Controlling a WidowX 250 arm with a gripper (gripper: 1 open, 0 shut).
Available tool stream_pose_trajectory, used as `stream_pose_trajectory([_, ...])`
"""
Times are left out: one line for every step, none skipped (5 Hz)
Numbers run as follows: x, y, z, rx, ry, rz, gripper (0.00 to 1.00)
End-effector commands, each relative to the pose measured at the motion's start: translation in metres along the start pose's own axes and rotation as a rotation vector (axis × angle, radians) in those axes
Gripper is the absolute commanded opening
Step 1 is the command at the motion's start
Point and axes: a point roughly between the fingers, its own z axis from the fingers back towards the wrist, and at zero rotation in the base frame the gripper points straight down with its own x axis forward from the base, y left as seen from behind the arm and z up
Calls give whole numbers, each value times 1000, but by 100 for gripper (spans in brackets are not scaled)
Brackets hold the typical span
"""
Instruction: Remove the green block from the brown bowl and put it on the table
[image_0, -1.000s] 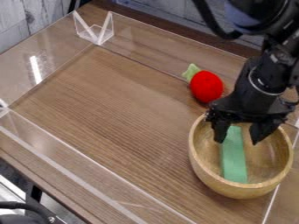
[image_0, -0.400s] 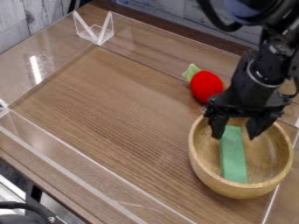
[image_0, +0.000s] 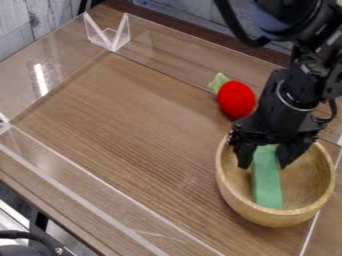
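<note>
The green block lies flat inside the brown bowl, running from the bowl's back part towards its front rim. My gripper points straight down over the block's far end, its black fingers open on either side of it and reaching into the bowl. Whether the fingers touch the block I cannot tell. The bowl rests on the table at the front right corner.
A red ball with a small green piece lies just behind the bowl. Low clear acrylic walls edge the tabletop, and a clear V-shaped stand is at the back left.
The gripper has sunk a little into the bowl and shifted slightly left over the block. The block and bowl have not moved.
</note>
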Motion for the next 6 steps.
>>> stream_pose_trajectory([6,0,14,-37,-14,41,100])
stream_pose_trajectory([-6,-5,12,-40,-10,58,100])
stream_pose_trajectory([-18,-10,13,-44,-11,67,100])
stream_pose_trajectory([-21,-20,7,-42,-6,84,0])
stream_pose_trajectory([-23,-16,17,-83,5,81,0])
stream_pose_trajectory([-26,-12,21,-108,14,74,0])
